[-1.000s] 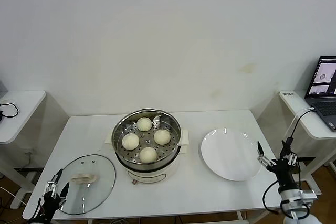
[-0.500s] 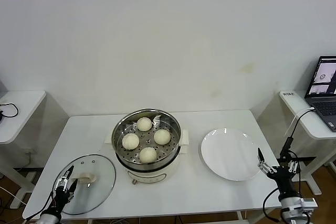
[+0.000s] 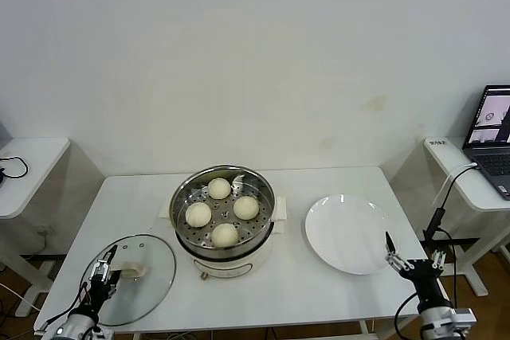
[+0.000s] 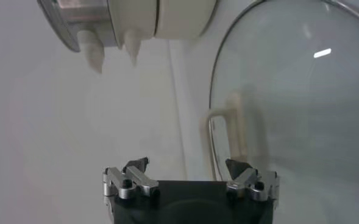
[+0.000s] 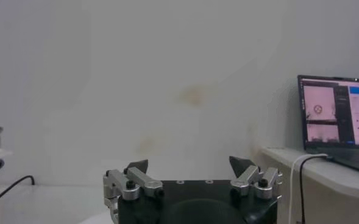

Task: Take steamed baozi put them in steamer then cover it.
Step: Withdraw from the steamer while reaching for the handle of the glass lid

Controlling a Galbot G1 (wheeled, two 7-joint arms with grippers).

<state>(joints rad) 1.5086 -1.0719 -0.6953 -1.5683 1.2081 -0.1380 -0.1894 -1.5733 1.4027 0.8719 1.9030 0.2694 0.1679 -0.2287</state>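
Baozi (image 3: 225, 234): four, seated in steamer (image 3: 224, 219). Cover (image 3: 132, 278): flat on table, handle just ahead of left gripper (image 3: 101, 271), whose jaws are spread and empty for pickup. Right gripper (image 3: 411, 260): open, empty, moving slowly beside plate (image 3: 348, 233).

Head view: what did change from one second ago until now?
The left gripper moved from the table's near left corner inward over the cover, toward its handle, fingers open, gripping nothing. The right gripper sank lower near the plate, open and empty. The four baozi in the steamer, the cover and the plate stayed put.
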